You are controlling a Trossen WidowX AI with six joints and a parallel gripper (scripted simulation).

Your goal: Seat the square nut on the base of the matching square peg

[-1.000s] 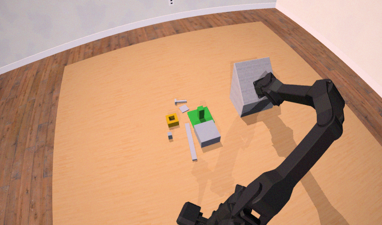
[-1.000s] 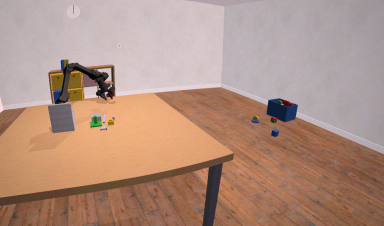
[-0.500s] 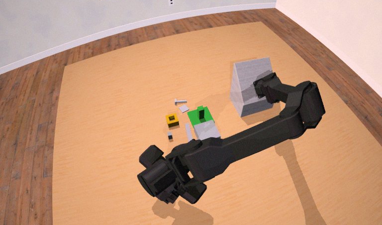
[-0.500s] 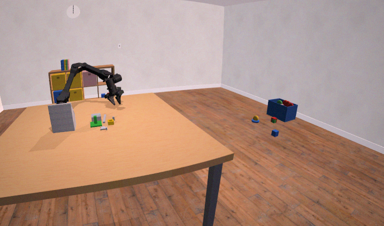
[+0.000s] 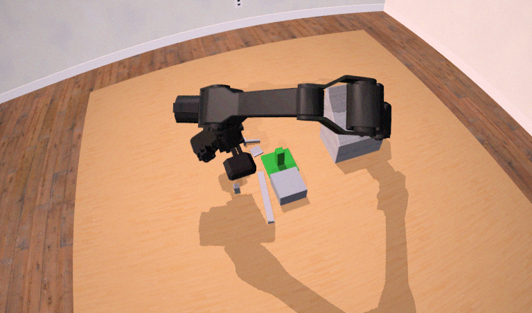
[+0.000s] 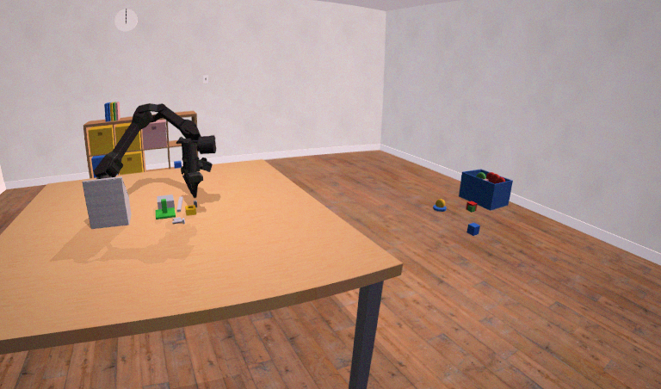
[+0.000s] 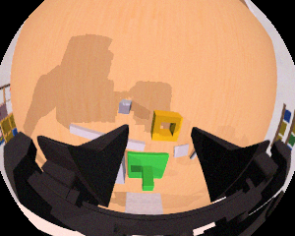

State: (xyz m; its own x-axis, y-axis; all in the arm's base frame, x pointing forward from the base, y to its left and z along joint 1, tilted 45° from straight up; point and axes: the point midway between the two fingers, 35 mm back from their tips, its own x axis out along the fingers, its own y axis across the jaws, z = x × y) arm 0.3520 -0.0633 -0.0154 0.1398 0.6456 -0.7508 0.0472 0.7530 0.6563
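1. Reaching out from its grey pedestal (image 5: 355,147), the arm holds the gripper (image 6: 193,190) pointed down above the cluster of parts on the table (image 6: 273,248); the jaws stand apart with nothing between them.
2. Top view: the arm's wrist covers the square nut, so only the wrist view and the exterior view show it. The green base (image 5: 270,161) with its square peg (image 5: 280,156) stays visible, with a grey block (image 5: 289,185) touching its near edge.
3. Wrist view: the yellow square nut (image 7: 167,125) lies flat on the table between the two dark fingers, below them and apart from both. The green base (image 7: 147,165) sits beside the nut.
4. Exterior view: the nut (image 6: 191,210) rests on the table just beside the green base (image 6: 165,213), not on the peg. The gripper tips hang above it without contact.
5. Top view: a long grey bar (image 5: 265,196), a small grey cube (image 5: 237,188), a flat grey tile (image 5: 256,150) and a bolt (image 5: 251,140) lie around the base.
6. Exterior view: a shelf unit (image 6: 86,144) stands by the wall and a blue toy bin (image 6: 484,192) on the floor.
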